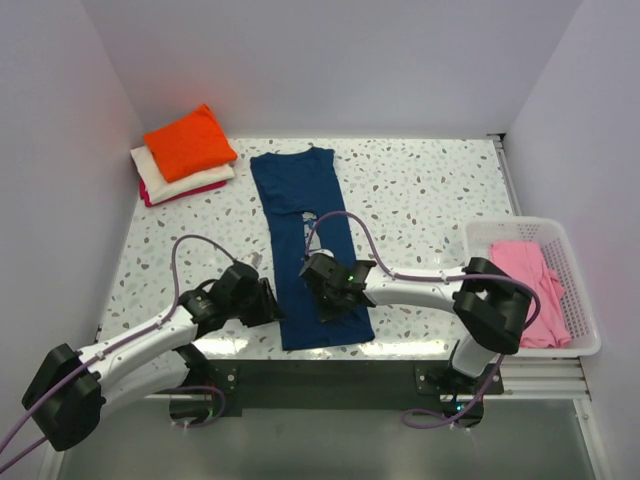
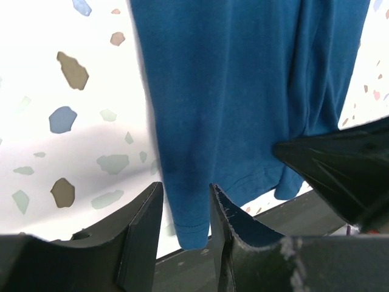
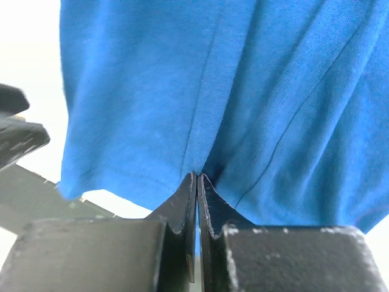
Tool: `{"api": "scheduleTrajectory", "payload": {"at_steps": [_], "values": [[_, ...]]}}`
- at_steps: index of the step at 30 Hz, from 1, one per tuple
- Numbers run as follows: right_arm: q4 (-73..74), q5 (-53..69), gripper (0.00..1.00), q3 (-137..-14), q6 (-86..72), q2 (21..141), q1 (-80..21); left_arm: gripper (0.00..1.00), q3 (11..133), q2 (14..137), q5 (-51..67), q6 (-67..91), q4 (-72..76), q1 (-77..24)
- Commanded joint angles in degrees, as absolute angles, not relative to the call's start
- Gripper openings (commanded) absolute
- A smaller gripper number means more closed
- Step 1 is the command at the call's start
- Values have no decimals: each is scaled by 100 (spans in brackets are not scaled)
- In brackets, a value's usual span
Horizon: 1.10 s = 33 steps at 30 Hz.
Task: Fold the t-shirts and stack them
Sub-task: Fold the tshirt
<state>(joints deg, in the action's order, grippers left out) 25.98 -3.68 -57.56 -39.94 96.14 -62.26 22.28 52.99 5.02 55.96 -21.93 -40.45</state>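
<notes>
navy tee (image 1: 300,200) flat on worktop (image 1: 420,190), long axis far-to-near, hem at near edge | right claw (image 3: 197,181) closed, pinching hem | left claw (image 2: 186,190) jaws apart at hem's left corner, not gripping | folded stack (image 1: 188,152) far-left, basket (image 1: 575,250) with pink tee (image 1: 530,285) right, both well apart, nothing blocking

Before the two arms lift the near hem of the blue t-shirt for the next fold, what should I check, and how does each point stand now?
1. Right gripper shut on the near hem of the navy blue cotton t-shirt: ok.
2. Left gripper shut on that hem: not ok; jaws open, hem corner between them.
3. All layers caught by the right gripper: cannot tell.
4. Shirt lies as a long strip on the speckled table: ok.
5. Folded stack, orange t-shirt on top, lies apart from the strip: ok.
</notes>
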Motion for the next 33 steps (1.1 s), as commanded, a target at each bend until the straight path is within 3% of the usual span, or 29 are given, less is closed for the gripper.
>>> {"api": "scheduleTrajectory", "payload": {"at_steps": [1, 12, 16, 22, 29, 33], "values": [[2786, -272, 0, -5748, -4096, 9141, -6328, 40, 2118, 5177, 562, 5660, -2074, -3990], [3024, -237, 0, -5441, -4254, 8920, -6442, 40, 1995, 5124, 677, 5652, -2030, -3990], [2918, -272, 0, -5335, -4298, 9122, -6513, 48, 1934, 5045, 799, 5634, -1978, -3990], [3049, -535, 28, -5396, -4342, 8896, -6521, 57, 1758, 4949, 1142, 5607, -1881, -3999], [4146, -1834, 42, -5713, -4491, 8123, -6452, 58, 1467, 4772, 1547, 5739, -1811, -4218], [4149, -1331, 43, -5231, -4386, 7579, -5568, 58, 1582, 5097, 1477, 5975, -1556, -4727]]}}
